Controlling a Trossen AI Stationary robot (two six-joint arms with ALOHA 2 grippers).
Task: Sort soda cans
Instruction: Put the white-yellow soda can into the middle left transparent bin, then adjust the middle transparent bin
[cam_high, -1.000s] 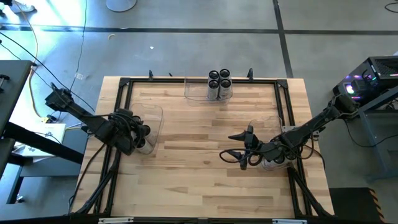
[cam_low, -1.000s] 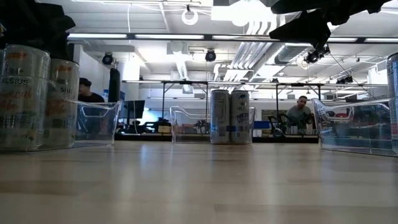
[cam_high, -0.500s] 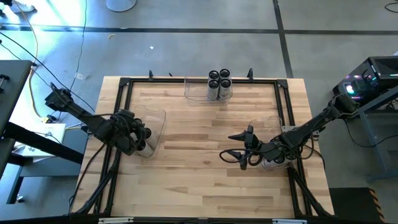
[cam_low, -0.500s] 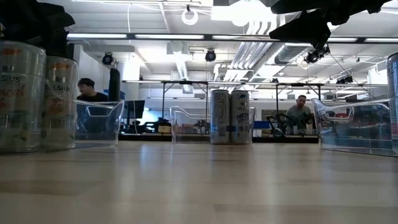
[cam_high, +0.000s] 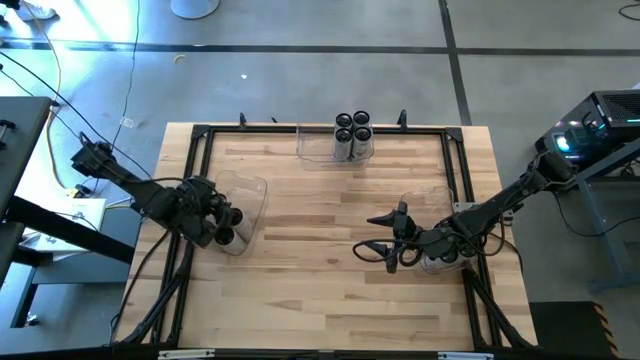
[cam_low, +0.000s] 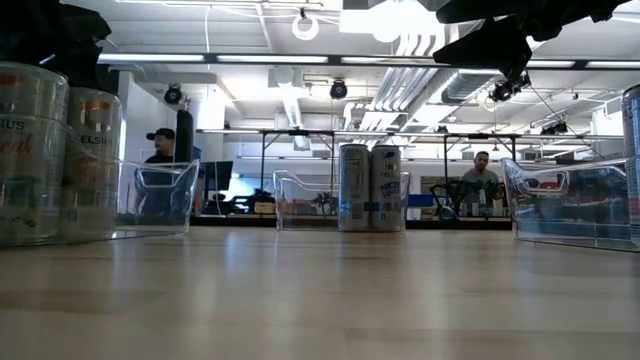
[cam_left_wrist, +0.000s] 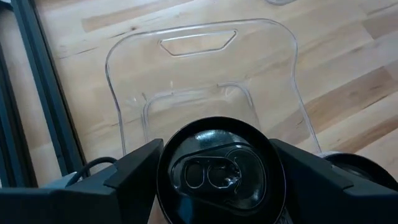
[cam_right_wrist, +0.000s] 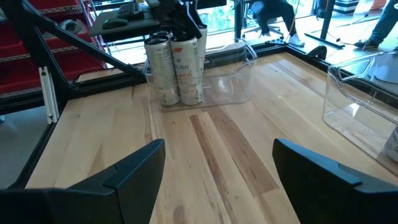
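Observation:
Four soda cans stand grouped in the clear left bin (cam_high: 250, 195), large at the left of the low view (cam_low: 30, 155). My left gripper (cam_high: 226, 220) is over them, shut on one soda can (cam_left_wrist: 217, 171); the others stand right beside it. Four more cans (cam_high: 351, 132) stand at one end of the far bin (cam_high: 318, 148). My right gripper (cam_high: 365, 233) hovers open above the bare wood in front of the right bin (cam_high: 432, 205), which holds a can (cam_high: 440, 263). Nothing is between its fingers (cam_right_wrist: 134, 174). My left gripper pinches the can between its two fingers (cam_left_wrist: 134, 177), one on each side of the can's wall just under the top rim (cam_left_wrist: 163, 186). The fingers slant down at it from the table's left. The can stands upright inside the left bin.
A black metal frame (cam_high: 200, 135) runs around the wooden tabletop (cam_high: 320, 290). The table's middle and near part are bare wood. Beyond the far edge lie desks and two people (cam_low: 160, 150) in the room.
My left gripper has turned at the wrist and tipped while staying over the left bin. The can in its hold and the cans beside it have shifted a little toward the table's left edge.

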